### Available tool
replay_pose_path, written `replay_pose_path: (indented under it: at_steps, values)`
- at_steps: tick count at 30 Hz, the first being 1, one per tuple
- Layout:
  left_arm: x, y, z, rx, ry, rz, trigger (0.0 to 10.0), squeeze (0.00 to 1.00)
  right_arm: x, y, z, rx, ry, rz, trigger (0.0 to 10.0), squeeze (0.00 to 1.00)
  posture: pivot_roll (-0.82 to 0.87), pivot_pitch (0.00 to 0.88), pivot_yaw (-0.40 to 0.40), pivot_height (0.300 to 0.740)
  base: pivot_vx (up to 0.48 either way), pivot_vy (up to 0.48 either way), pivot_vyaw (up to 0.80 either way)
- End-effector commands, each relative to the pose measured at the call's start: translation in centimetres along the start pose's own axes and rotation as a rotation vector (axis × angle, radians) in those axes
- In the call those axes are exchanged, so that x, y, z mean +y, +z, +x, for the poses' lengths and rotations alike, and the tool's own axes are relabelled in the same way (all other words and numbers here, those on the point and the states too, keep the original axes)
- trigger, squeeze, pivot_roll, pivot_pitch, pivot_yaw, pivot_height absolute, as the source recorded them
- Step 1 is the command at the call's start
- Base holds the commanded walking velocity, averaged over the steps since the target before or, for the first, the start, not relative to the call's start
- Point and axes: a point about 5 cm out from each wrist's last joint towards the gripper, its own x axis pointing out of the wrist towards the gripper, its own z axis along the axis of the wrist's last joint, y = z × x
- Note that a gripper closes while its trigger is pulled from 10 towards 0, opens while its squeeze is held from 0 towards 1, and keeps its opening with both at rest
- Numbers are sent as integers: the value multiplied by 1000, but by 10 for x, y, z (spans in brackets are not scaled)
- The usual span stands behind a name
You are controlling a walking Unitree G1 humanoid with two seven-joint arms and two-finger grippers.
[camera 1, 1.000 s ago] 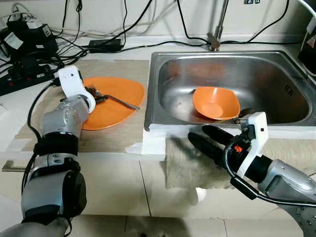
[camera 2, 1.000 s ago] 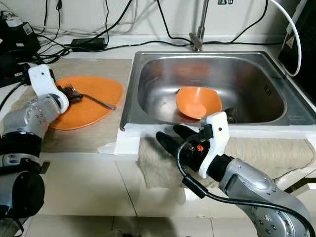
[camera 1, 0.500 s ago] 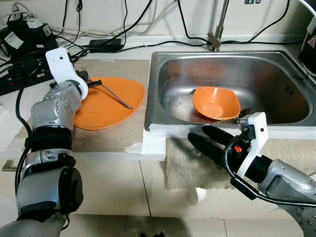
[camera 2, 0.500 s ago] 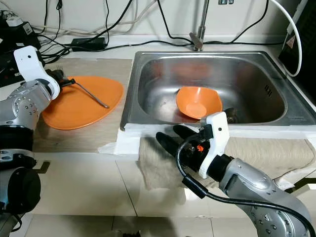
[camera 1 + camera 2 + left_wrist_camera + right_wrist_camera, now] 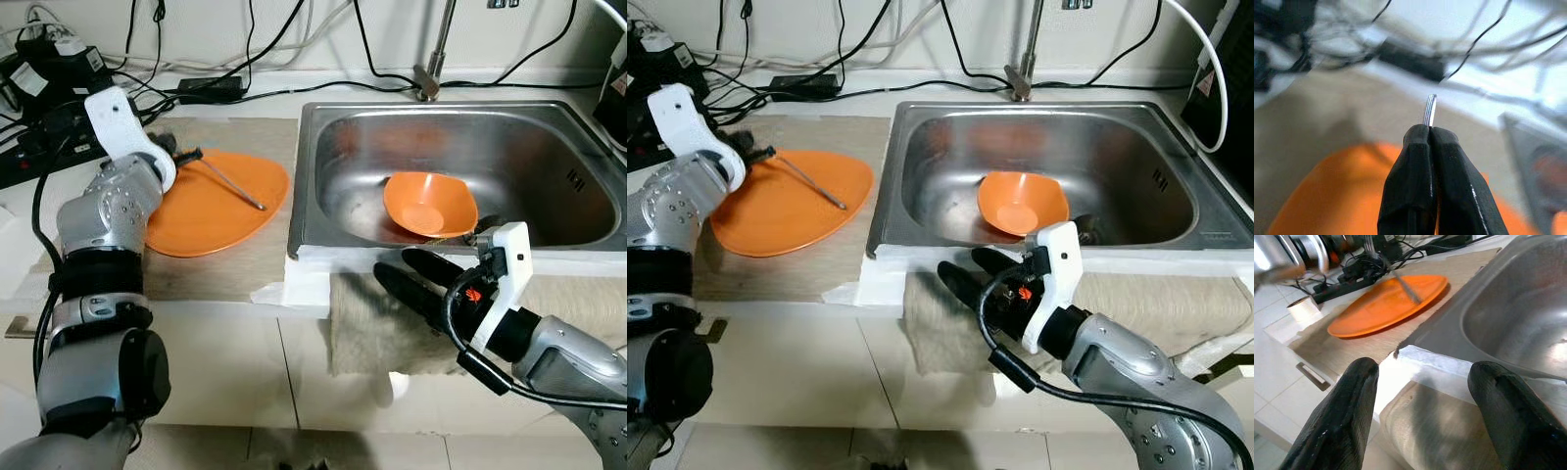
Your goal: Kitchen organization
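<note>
Two black jaws of the left gripper point(image 5: 1430, 134) pinch a thin metal fork point(image 5: 231, 183); right gripper point(image 5: 1422, 377) jaws gape.

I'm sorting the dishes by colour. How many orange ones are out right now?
2. An orange plate lies on the counter left of the sink, under the fork held in the left hand. An orange bowl sits in the sink basin.

Bright even indoor light, glare on sink point(image 5: 549, 147) steel; left wrist bg blurred, eye views sharp.
</note>
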Motion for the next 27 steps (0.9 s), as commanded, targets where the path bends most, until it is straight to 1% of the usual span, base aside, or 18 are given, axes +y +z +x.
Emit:
replay_pose_path:
  at_steps: [1, 3, 5, 9, 13, 18, 19, 20, 21, 23, 24, 27]
  values:
    - [-4, 11, -2, -24, -13, -26, 0, 0, 0, 1, 1, -6, 3, -7, 10000, 0, -88, 0, 76, 740, 0, 0, 0]
    - [-5, 12, -2, -28, -18, -24, 0, 0, 0, 0, 2, -6, -1, -6, 10000, 0, -87, 0, 77, 740, 0, 0, 0]
    - [-13, 14, -3, -34, -56, -41, 0, 0, -4, 0, 4, -23, -28, 2, 10000, 0, -85, 0, 77, 740, 0, 0, 0]
    - [-16, 13, -5, -28, -74, -48, 0, 0, -7, 0, 6, -37, -56, 7, 10000, 0, -86, 0, 77, 740, 0, 0, 0]
    - [-19, 7, -6, 1, -87, -65, 0, 0, -10, 9, 8, -94, -83, 16, 10000, 0, -84, 0, 77, 740, 0, 0, 0]
    - [-21, 2, -7, 24, -103, -81, 0, 0, -9, 16, 9, -115, -79, 2, 10000, 0, -83, 0, 77, 740, 0, 0, 0]
    - [-24, 0, -9, 40, -121, -95, 0, 0, -8, 19, 9, -123, -78, -6, 10000, 0, -84, 0, 75, 740, 0, 0, 0]
    - [-24, 0, -9, 40, -121, -95, 0, 0, -8, 19, 9, -123, -78, -6, 10000, 0, -84, 0, 75, 740, 0, 0, 0]
    - [-29, -3, -11, 65, -137, -126, 0, 0, -9, 21, 9, -127, -80, -11, 10000, 0, -83, 0, 74, 740, 0, 0, 0]
    - [-31, -4, -12, 76, -148, -136, 0, 0, -9, 21, 9, -130, -83, -15, 10000, 0, -82, 0, 71, 740, 0, 0, 0]
    - [-36, -4, -14, 79, -164, -136, 0, 0, -10, 22, 9, -134, -89, -20, 10000, 1000, -82, 0, 71, 740, 0, 0, 0]
    - [-45, -2, -18, 75, -196, -142, 0, 0, -11, 25, 10, -136, -96, -32, 10000, 1000, -80, 0, 69, 740, 0, 0, 0]
